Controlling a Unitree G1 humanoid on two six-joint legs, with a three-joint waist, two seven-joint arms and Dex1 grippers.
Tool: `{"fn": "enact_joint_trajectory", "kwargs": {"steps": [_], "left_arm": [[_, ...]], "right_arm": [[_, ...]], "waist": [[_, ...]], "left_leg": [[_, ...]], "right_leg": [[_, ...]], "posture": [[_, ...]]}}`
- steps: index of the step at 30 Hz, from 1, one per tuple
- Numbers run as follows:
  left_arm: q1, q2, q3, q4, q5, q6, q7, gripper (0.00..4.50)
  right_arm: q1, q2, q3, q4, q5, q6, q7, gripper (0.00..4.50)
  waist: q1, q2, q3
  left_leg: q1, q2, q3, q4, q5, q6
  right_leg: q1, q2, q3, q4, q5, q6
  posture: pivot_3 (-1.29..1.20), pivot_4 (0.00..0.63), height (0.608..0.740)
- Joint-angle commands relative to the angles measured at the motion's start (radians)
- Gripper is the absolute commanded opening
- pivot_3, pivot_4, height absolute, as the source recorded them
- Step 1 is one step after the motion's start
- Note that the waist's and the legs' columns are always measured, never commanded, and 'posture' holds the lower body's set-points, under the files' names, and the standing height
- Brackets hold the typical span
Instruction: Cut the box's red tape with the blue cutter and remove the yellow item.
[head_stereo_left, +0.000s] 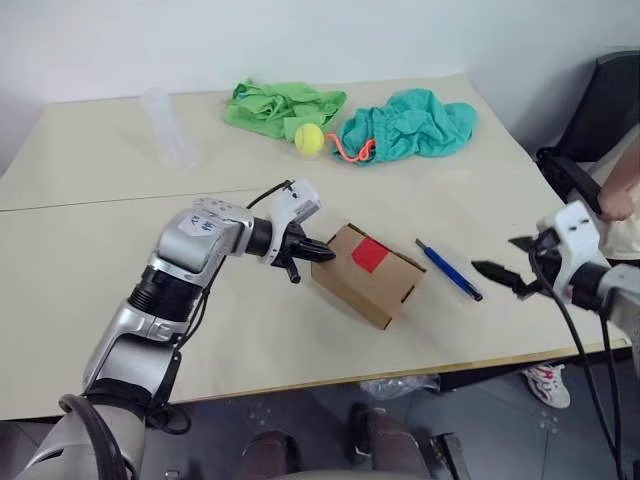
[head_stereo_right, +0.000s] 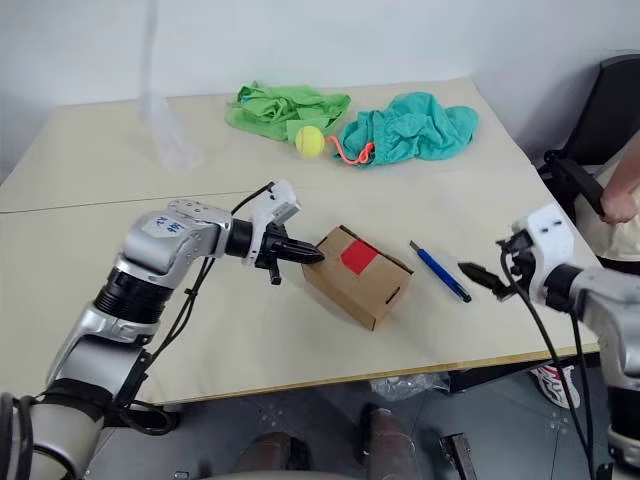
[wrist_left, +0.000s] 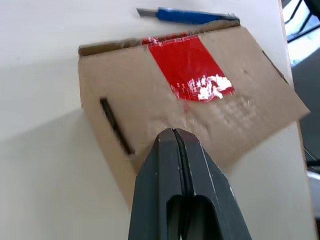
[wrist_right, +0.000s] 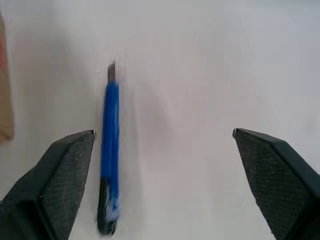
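Observation:
The brown box (head_stereo_left: 372, 285) lies tilted on the table, with the red tape (head_stereo_left: 369, 254) on its upper face. My left gripper (head_stereo_left: 320, 252) is shut with nothing in it, and its tips rest against the box's left end, just short of the red tape (wrist_left: 190, 65). The blue cutter (head_stereo_left: 448, 270) lies flat on the table to the right of the box. My right gripper (head_stereo_left: 505, 258) hovers open just right of the cutter. In the right wrist view the blue cutter (wrist_right: 110, 150) lies close to one finger, nearer that side of the gap. The yellow item is in view.
At the table's far side lie a green cloth (head_stereo_left: 280, 105), a teal cloth (head_stereo_left: 410, 125), a tennis ball (head_stereo_left: 308, 138) with an orange cord (head_stereo_left: 350, 153), and a clear plastic tube (head_stereo_left: 168, 125). A person's hand (head_stereo_left: 615, 203) and a black chair (head_stereo_left: 600, 110) are at the right.

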Motion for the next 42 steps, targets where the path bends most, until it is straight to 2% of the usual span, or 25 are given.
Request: {"fn": "enact_joint_trajectory", "kwargs": {"steps": [1,2,4,7,11,15,16,21,26,33,42], "left_arm": [[-0.009,0.074,0.053,-0.097,-0.067,0.079,-0.050,0.00],[0.002,0.105,0.051,-0.125,-0.083,0.103,-0.066,0.00],[0.052,0.170,0.027,-0.189,-0.102,0.143,-0.087,0.00],[0.109,0.186,0.000,-0.244,-0.103,0.156,-0.060,0.00],[0.148,0.125,0.015,-0.300,-0.125,0.211,0.012,0.00],[0.213,0.034,0.016,-0.352,-0.126,0.241,0.116,0.00],[0.230,0.002,0.017,-0.347,-0.110,0.234,0.161,0.00],[0.277,-0.145,0.050,-0.322,-0.069,0.201,0.332,0.00],[0.267,-0.198,0.087,-0.295,-0.055,0.168,0.413,0.00],[0.236,-0.169,0.102,-0.256,-0.053,0.132,0.407,0.00],[0.213,-0.126,0.081,-0.225,-0.051,0.105,0.375,0.00]], "right_arm": [[-0.094,-0.027,0.062,0.008,0.009,-0.007,0.049,4.48],[-0.127,-0.027,0.102,0.028,-0.003,-0.028,0.073,4.48],[-0.211,-0.012,0.208,0.116,-0.048,-0.048,0.111,4.10],[-0.284,0.014,0.305,0.240,-0.111,-0.123,0.141,3.18],[-0.373,0.059,0.398,0.368,-0.164,-0.199,0.206,1.72],[-0.438,0.105,0.469,0.421,-0.185,-0.214,0.289,0.25],[-0.442,0.111,0.485,0.423,-0.194,-0.210,0.302,0.02],[-0.428,0.109,0.520,0.349,-0.192,-0.148,0.359,0.02],[-0.378,0.057,0.551,0.140,-0.148,0.014,0.423,0.02],[-0.335,0.091,0.511,0.011,-0.124,0.128,0.339,0.02],[-0.311,0.122,0.489,0.019,-0.140,0.139,0.220,0.02]], "waist": [[0.001,-0.002,0.002],[0.002,-0.002,0.002],[-0.004,-0.002,0.002],[0.003,-0.001,0.003],[0.015,0.000,0.004],[0.019,0.000,0.005],[0.020,0.000,0.005],[0.029,0.000,0.005],[0.028,0.001,0.005],[0.026,0.001,0.005],[0.027,0.001,0.005]], "left_leg": [[0.000,0.001,-0.001,0.000,0.000,0.000],[-0.001,0.001,-0.001,0.000,0.000,-0.001],[-0.002,0.001,-0.001,-0.001,0.000,-0.001],[-0.002,0.000,0.000,-0.002,0.000,0.000],[-0.014,-0.001,0.000,0.004,0.001,0.001],[-0.015,-0.002,0.000,0.004,0.001,0.001],[-0.015,-0.002,0.000,0.004,0.001,0.001],[-0.014,-0.002,0.000,0.005,0.001,0.001],[-0.013,-0.002,-0.002,0.005,0.001,0.001],[-0.012,-0.002,-0.003,0.006,0.001,0.001],[-0.013,-0.002,-0.002,0.006,0.001,0.001]], "right_leg": [[0.000,0.001,0.000,0.000,0.000,0.000],[0.000,0.001,0.000,0.000,0.000,0.000],[-0.001,0.002,0.000,0.001,0.000,0.000],[-0.001,0.002,-0.001,0.000,0.000,0.000],[-0.004,0.001,-0.003,-0.002,0.001,0.002],[-0.004,0.001,-0.005,-0.003,0.002,0.004],[-0.004,0.002,-0.005,-0.003,0.002,0.004],[-0.003,0.002,-0.005,-0.002,0.002,0.005],[-0.003,0.001,-0.005,-0.001,0.002,0.005],[-0.003,0.001,-0.005,0.000,0.003,0.005],[-0.003,0.001,-0.006,-0.001,0.003,0.005]], "posture": [[0.00,0.150,0.740],[0.00,0.150,0.740],[0.00,0.150,0.740],[0.00,0.150,0.740],[0.00,0.150,0.740],[0.00,0.150,0.740],[0.00,0.150,0.740],[0.00,0.150,0.740],[0.00,0.150,0.740],[0.00,0.150,0.740],[0.00,0.150,0.740]]}}
